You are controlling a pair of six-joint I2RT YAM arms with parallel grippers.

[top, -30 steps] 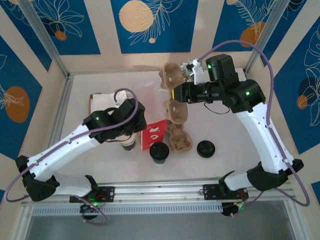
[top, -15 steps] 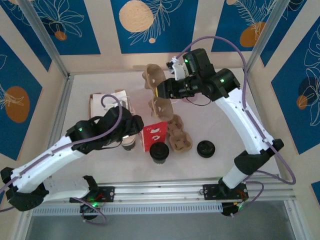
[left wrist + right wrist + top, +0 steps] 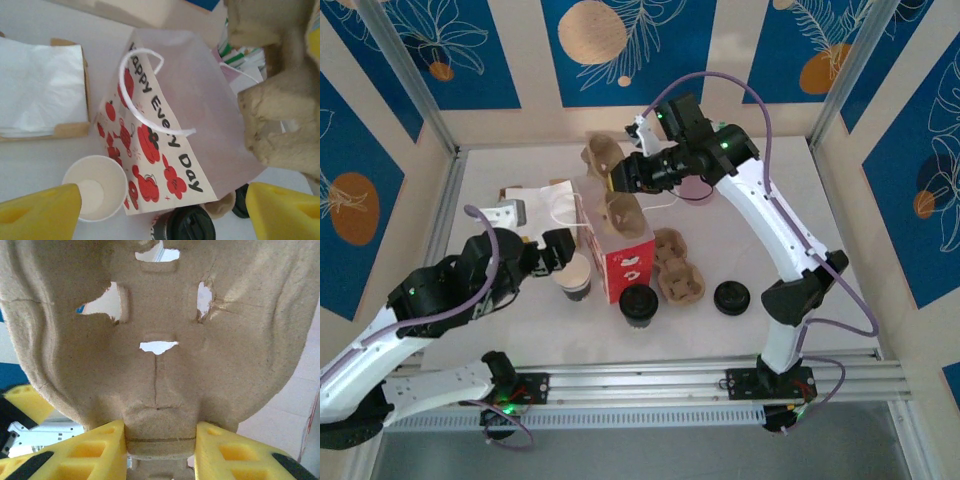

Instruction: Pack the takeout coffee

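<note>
Top external | takeout coffee cup (image 3: 575, 278) at 9 o'clock of paper bag (image 3: 630, 265) | likely light, crushable; grip mid-wall gently | left gripper (image 3: 552, 255) jaws apart | right gripper (image 3: 160, 445) clamped on pulp carrier (image 3: 160, 315)

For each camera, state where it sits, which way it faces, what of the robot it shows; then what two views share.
Top external: above and behind the bases, looking down at the table; both arms show.
Left wrist: on the left arm, looking down at the paper cup and printed bag; left gripper open.
Right wrist: on the right arm, facing the pulp carrier; right gripper shut on it.
Shared: cup and bag, in top external and left wrist.
</note>
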